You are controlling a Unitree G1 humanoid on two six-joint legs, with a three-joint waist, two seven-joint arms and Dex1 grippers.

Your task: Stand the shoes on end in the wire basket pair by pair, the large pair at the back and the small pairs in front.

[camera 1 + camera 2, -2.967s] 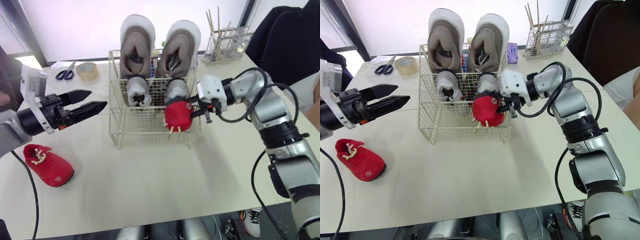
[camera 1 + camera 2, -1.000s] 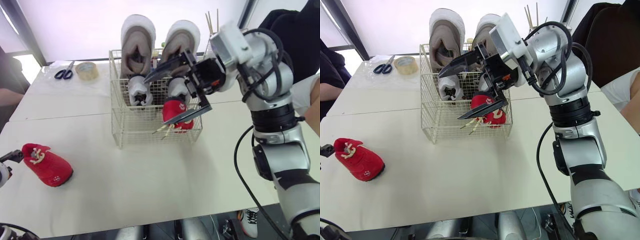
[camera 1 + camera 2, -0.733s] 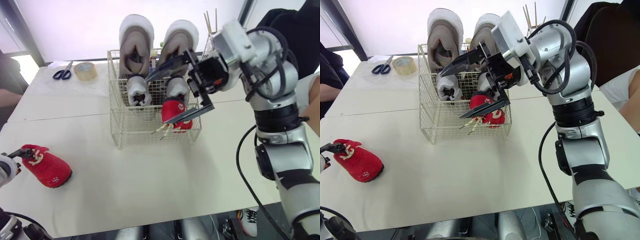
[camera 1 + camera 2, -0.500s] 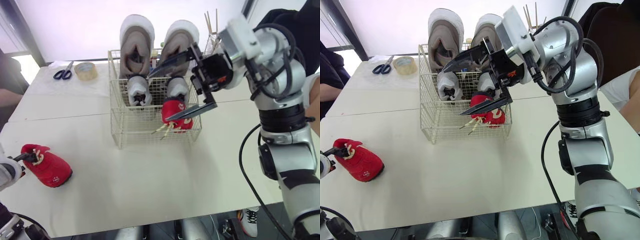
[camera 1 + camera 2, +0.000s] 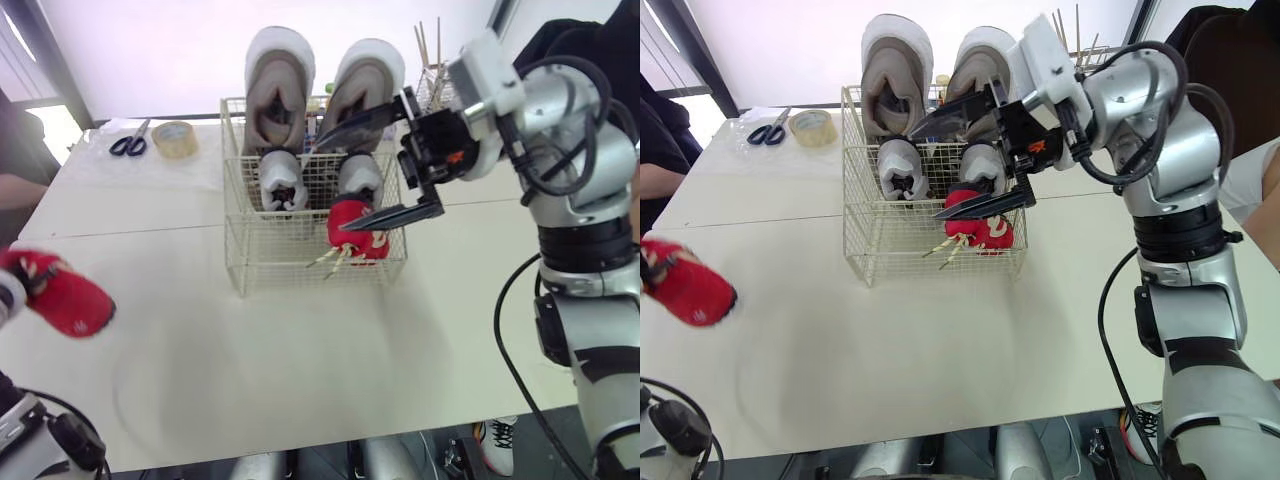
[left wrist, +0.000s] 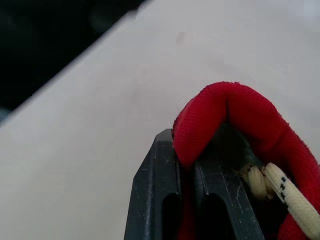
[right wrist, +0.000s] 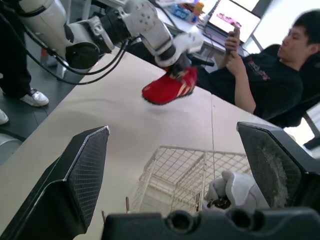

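Fingers (image 6: 156,200) on left arm clamp red shoe (image 6: 235,107).

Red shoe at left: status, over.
Left hand shut on the red shoe, shoe off the table. Right hand open over the wire basket front, above the second red shoe; could block the drop-in.
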